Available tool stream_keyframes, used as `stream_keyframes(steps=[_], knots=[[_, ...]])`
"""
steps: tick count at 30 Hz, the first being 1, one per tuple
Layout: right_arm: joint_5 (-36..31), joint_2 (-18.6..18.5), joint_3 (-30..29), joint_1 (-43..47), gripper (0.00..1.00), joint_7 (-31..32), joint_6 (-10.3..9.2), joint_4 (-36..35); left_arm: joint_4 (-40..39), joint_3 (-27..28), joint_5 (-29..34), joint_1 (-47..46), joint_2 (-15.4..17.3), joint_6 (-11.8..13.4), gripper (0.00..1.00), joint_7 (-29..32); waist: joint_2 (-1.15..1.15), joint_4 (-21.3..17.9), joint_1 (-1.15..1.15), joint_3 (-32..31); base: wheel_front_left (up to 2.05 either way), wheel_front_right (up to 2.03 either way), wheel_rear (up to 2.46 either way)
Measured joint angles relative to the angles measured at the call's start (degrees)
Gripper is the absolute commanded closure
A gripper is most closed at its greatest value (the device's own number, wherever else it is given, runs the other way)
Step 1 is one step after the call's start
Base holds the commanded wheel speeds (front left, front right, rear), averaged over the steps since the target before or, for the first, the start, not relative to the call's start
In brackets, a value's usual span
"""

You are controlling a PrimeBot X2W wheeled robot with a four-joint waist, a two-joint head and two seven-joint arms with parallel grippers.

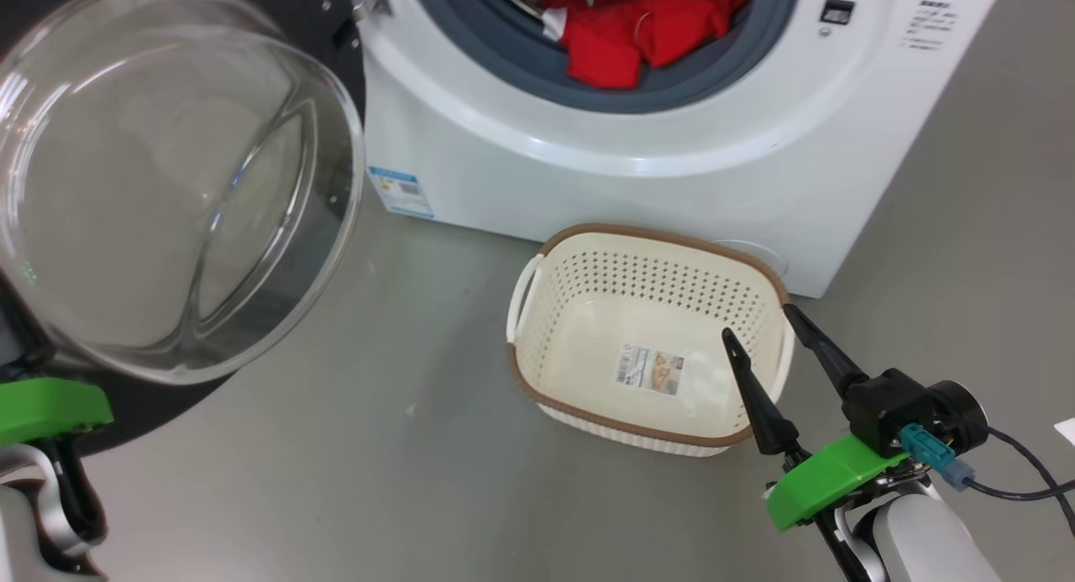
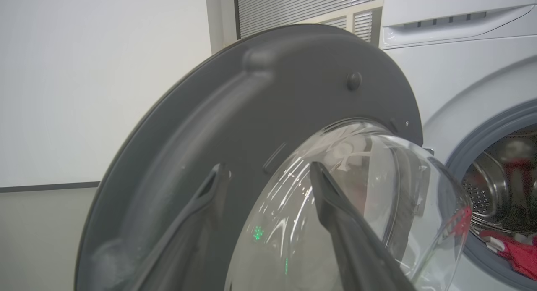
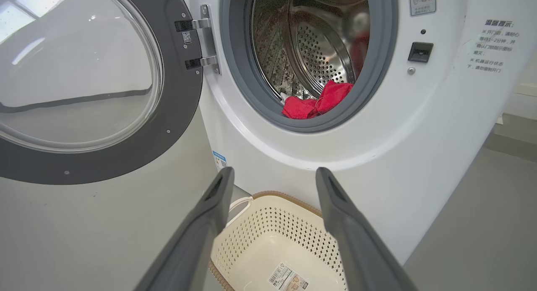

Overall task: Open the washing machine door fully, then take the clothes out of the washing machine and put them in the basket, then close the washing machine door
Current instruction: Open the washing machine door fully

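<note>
At top centre of the head view, the mouth of the washing machine (image 1: 588,170) is found open, its lower part taken up by the clothes (image 1: 638,28). The washing machine door (image 1: 168,179) is swung out at upper left. Bare floor (image 1: 378,448) is noted between the door and the basket (image 1: 647,233).

floor (image 1: 336,481) is plain smooth grey, a bit glossy, with a small white scrap of paper (image 1: 1065,431) lying at the far right edge. off to the side there's a blank white wall (image 2: 84,72) with a thin dark strip (image 2: 46,187) running across low down, and next to it a grey slatted panel (image 2: 302,5), vent or blinds, can't tell.
</note>
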Motion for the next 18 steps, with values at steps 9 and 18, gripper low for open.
stream_keyframes(steps=[9, 18], knots=[[2.53, 0.40, -1.83, -0.74, 0.00, -2.41, 0.00, 3.01, -14.24, -5.72, -1.58, 5.14, -1.80, -7.80, 0.00, 0.76, 0.00, -4.51, 0.00, -2.76, 0.00, 0.00, 0.00], [3.14, 0.52, -5.31, -0.99, 0.00, -3.35, 0.00, 3.87, -15.67, -14.68, -9.04, 7.95, -0.86, -14.33, 0.00, 1.97, 0.00, -9.49, 0.00, -5.12, 0.00, 0.00, 0.00]])
